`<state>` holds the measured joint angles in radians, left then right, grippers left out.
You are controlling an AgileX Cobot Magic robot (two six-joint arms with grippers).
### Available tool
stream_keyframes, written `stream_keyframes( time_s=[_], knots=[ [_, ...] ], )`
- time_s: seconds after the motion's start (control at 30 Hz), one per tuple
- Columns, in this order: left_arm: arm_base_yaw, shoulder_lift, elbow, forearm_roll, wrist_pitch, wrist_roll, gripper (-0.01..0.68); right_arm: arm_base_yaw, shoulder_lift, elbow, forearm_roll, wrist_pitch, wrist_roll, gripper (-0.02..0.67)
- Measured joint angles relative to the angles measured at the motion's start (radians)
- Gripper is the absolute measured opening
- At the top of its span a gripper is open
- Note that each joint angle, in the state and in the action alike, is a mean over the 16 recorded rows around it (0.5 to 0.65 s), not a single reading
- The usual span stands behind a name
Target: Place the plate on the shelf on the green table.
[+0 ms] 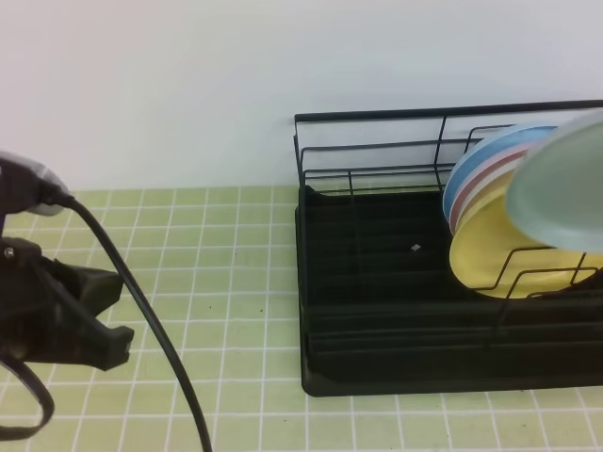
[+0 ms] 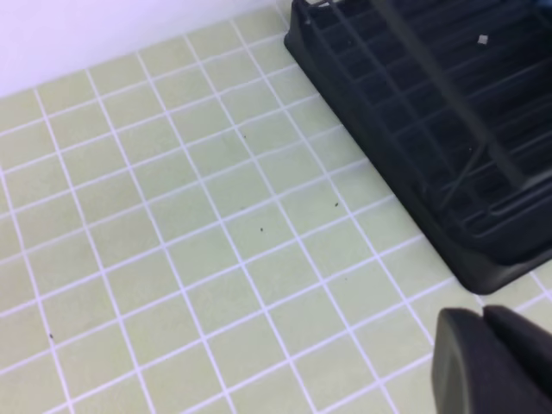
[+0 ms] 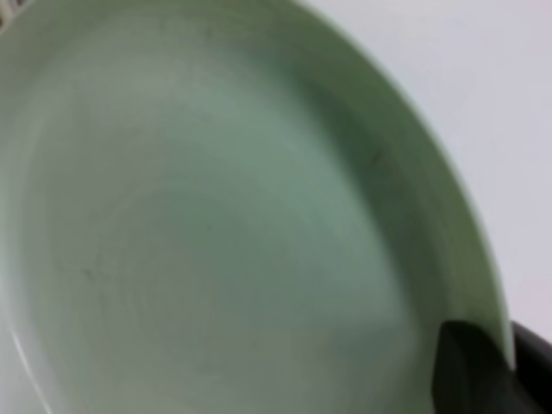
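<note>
Carrying the pale aqua plate (image 1: 561,179) by its rim in my right gripper (image 3: 496,366), aloft before the yellow plate (image 1: 499,254) in the black wire shelf (image 1: 377,273), I next must lower it between dividers; left gripper's (image 1: 99,320) state unclear.

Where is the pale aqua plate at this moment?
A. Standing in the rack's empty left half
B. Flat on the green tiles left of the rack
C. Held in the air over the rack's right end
C: the plate hangs tilted above the yellow plate at the right end of the shelf, pinched at its rim by the right claw.
</note>
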<state>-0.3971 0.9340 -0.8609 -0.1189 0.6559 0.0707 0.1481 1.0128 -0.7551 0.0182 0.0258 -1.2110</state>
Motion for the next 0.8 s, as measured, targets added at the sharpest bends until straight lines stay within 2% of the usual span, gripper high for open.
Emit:
stream_keyframes(
  time_s=[0.8],
  knots=[
    [0.000, 0.000, 0.043, 0.009, -0.065, -0.001, -0.001, 0.009, 0.154, 0.000, -0.007, -0.128, -0.059, 0.016]
  ],
)
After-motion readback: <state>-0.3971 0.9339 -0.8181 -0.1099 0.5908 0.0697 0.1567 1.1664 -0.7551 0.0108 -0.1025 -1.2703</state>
